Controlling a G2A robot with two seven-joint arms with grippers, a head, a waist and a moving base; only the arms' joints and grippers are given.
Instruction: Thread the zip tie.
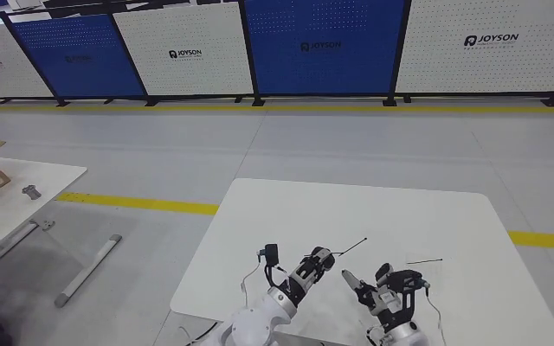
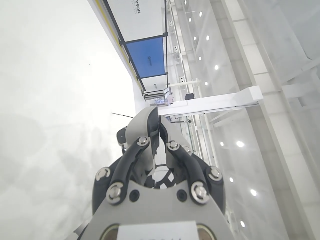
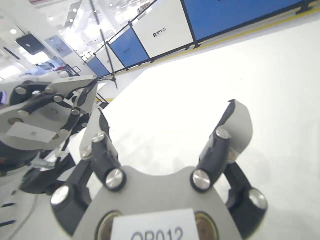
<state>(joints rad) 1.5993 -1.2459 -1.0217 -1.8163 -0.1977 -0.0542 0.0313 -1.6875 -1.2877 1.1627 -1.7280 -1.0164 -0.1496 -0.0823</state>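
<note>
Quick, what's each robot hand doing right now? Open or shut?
Left gripper: jaws shut on the thin black plastic zip tie.
Right gripper: jaws open, holding nothing.

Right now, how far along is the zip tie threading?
Done: the left gripper is shut on one zip tie, with another strap's tip through its head at an angle. In hand: the right gripper sits open and empty beside it. Left: no loop is visible, and that strap is yet to be pulled through. Another zip tie lies untouched on the table.
</note>
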